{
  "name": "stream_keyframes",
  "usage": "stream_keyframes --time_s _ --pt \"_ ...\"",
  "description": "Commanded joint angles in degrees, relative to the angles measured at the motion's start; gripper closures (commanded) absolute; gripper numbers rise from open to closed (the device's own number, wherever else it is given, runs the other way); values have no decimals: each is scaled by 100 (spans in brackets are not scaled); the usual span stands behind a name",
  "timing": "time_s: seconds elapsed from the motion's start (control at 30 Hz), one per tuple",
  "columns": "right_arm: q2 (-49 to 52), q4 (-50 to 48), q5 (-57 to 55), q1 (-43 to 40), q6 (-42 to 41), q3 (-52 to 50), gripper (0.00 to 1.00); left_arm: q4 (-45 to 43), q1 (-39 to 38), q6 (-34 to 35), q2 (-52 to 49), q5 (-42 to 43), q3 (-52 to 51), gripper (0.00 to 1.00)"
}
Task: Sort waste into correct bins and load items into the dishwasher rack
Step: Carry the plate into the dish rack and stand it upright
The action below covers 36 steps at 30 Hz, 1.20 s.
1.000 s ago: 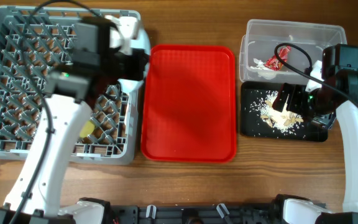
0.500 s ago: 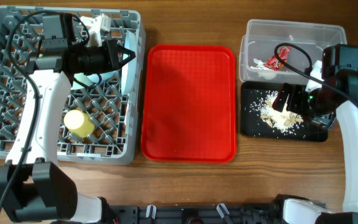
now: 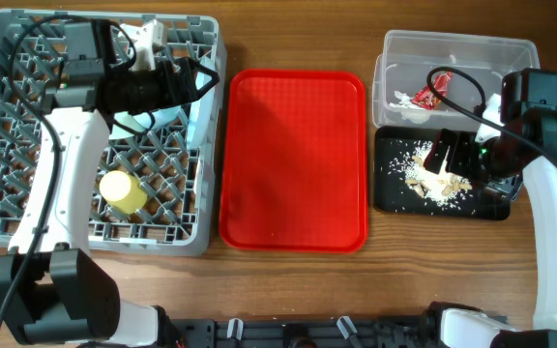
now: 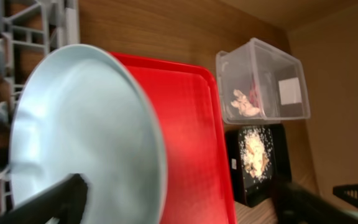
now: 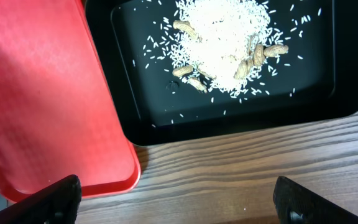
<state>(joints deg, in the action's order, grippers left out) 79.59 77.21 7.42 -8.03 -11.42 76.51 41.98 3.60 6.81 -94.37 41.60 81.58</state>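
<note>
The dishwasher rack [image 3: 8,193] is set at the left, the plate [image 4: 79,137] stood on edge inside it, the left gripper [image 3: 199,83] spread open beside the plate; the black tray [image 5: 135,124] is overhung by the wide-open right gripper [image 5: 178,198]; rice scraps [image 5: 225,43] are heaped in that tray.

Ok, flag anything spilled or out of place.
Nothing stands out. The rice and peanuts lie scattered but inside the black tray, none on the wooden table; the red wrapper sits in the clear tub.
</note>
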Motion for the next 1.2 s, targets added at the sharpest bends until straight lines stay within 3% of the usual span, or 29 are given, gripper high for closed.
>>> stream_keyframes --time_s 0.0,0.1,0.2,0.37,0.5,0.77,0.93,1.17 --pt "-96 -68 -37 -20 85 24 0 133 203 7 393 -103 -13 0" --pt "-111 -269 199 -20 74 26 0 455 192 7 708 -599 -13 0" --pt "-214 -780 654 -20 -118 26 0 1008 48 13 861 -1801 -13 0" --pt "-568 -1821 776 -20 149 26 0 2253 -262 826 809 -3386 -15 0" --pt "-608 -1908 640 -20 404 22 0 2865 -374 1036 807 -3445 -31 0" --pt "-970 -1349 413 -20 374 -70 0 3178 -662 601 946 -3399 -96 0" --pt "-2129 -1659 413 -20 417 -647 0 2601 -1040 540 1718 -3493 -774 0" --pt "-4162 -2028 367 -20 483 -1827 0 1458 -1357 542 3886 -3552 -2463 0"
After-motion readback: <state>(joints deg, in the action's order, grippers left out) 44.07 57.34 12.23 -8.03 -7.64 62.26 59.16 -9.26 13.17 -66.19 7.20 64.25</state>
